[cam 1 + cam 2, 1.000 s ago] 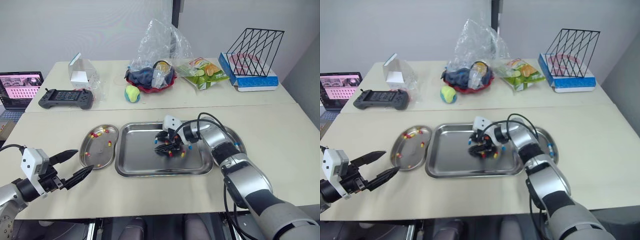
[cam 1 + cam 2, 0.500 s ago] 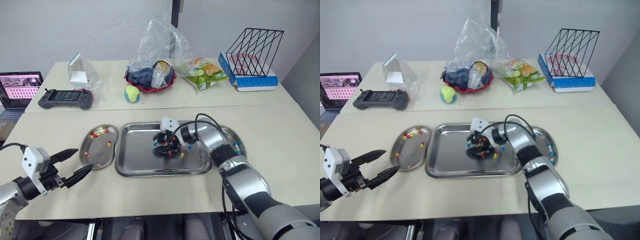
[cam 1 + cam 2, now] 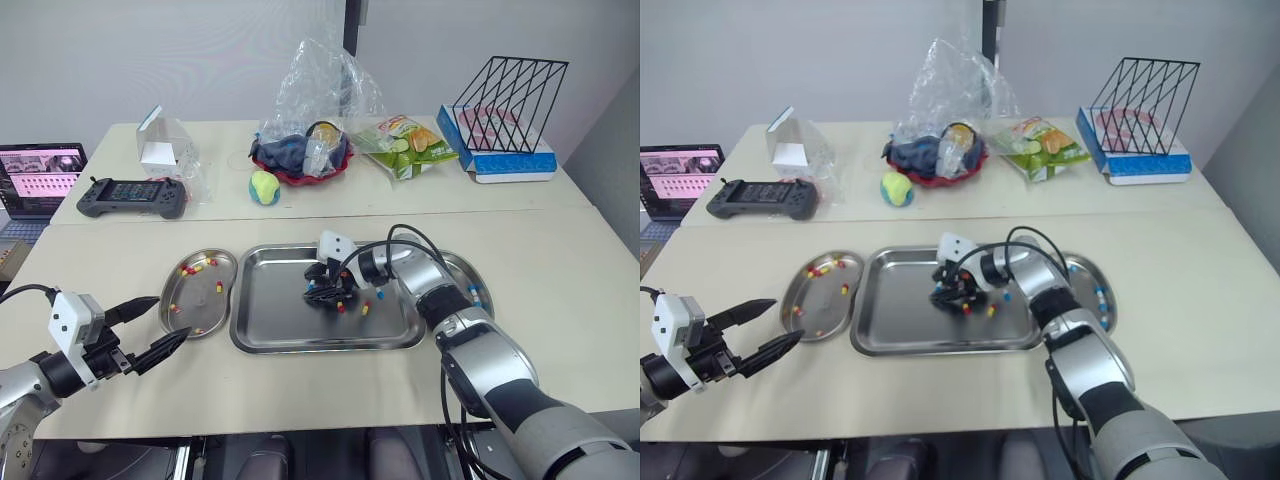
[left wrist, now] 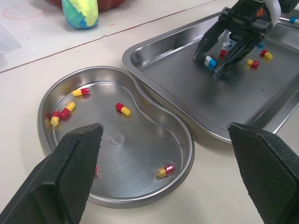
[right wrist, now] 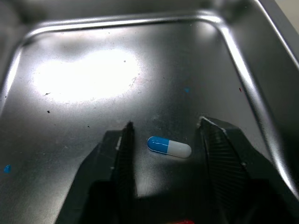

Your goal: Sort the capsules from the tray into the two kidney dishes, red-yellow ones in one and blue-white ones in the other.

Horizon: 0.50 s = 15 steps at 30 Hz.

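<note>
Our head cameras look forward and down over the whole table [image 3: 560,300], our left wrist camera looks between the spread fingers [image 4: 70,172] of the left gripper [image 4: 164,128] at the kidney dish [image 4: 140,140] and tray [image 4: 261,98], and our right wrist camera sits closest over that tray, a blue-white capsule [image 5: 169,146] between the parted fingers [image 5: 219,154] of the right gripper [image 5: 166,122].

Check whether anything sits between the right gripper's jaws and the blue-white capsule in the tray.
Nothing visible does. The blue-white capsule lies alone on the bare floor of the tray, and the right gripper has its jaws open on either side of it, not yet touching it.
</note>
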Motion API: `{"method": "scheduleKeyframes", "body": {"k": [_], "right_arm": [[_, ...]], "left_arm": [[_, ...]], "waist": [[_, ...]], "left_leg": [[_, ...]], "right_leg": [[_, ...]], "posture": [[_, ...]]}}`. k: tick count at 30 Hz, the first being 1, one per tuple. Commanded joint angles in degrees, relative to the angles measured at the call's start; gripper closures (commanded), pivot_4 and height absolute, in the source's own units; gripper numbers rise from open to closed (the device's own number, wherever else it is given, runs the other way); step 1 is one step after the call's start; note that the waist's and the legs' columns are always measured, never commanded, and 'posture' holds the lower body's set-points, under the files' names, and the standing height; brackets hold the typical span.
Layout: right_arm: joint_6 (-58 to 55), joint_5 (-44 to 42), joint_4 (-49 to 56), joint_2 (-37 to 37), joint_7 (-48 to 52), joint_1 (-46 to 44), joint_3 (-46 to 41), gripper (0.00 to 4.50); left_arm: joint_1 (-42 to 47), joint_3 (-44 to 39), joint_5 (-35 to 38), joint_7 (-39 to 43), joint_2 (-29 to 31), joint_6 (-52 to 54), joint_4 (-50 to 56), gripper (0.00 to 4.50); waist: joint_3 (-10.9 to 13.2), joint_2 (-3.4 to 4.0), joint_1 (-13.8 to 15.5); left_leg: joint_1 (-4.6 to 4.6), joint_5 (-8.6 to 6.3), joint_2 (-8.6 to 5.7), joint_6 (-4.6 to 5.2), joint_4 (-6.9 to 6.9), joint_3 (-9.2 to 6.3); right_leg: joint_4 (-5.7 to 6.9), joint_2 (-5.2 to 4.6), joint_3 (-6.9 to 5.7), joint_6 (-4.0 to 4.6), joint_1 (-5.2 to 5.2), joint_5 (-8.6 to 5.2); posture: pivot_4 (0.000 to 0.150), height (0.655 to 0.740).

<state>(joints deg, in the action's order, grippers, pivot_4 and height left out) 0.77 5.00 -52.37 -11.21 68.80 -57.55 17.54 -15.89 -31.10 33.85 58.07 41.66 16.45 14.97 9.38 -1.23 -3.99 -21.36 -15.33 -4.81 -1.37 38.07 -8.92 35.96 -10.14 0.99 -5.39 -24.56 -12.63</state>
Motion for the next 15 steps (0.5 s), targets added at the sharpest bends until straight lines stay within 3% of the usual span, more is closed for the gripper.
{"method": "scheduleKeyframes", "body": {"k": [1,3,15], "right_arm": [[-0.54,-0.08,0.73,-0.26,0.41,-0.30,-0.30,3.63],[-0.57,-0.06,1.31,-0.33,0.40,-0.06,-0.27,4.29],[-4.67,-4.72,5.41,0.17,1.31,-0.62,-3.71,4.29]], "left_arm": [[0.30,-0.45,0.34,0.05,0.46,-0.66,0.73,0.00],[0.46,-0.37,0.41,0.12,0.46,-0.65,0.67,0.00],[1.59,0.56,0.26,0.17,0.56,-0.57,0.23,0.00]], "waist": [[0.00,0.00,0.00],[0.00,0.00,0.01],[0.00,0.00,0.00]], "left_leg": [[0.00,0.00,0.00,0.00,0.00,0.00],[0.00,0.00,0.00,0.00,0.00,0.00],[0.00,0.01,0.00,-0.02,0.00,0.00]], "right_leg": [[0.00,0.00,0.00,0.00,0.00,0.00],[0.00,0.00,0.00,0.00,0.00,0.00],[0.02,0.00,0.00,0.00,-0.01,0.00]], "posture": [[0.150,0.7400],[0.150,0.7400],[0.150,0.7400]]}}
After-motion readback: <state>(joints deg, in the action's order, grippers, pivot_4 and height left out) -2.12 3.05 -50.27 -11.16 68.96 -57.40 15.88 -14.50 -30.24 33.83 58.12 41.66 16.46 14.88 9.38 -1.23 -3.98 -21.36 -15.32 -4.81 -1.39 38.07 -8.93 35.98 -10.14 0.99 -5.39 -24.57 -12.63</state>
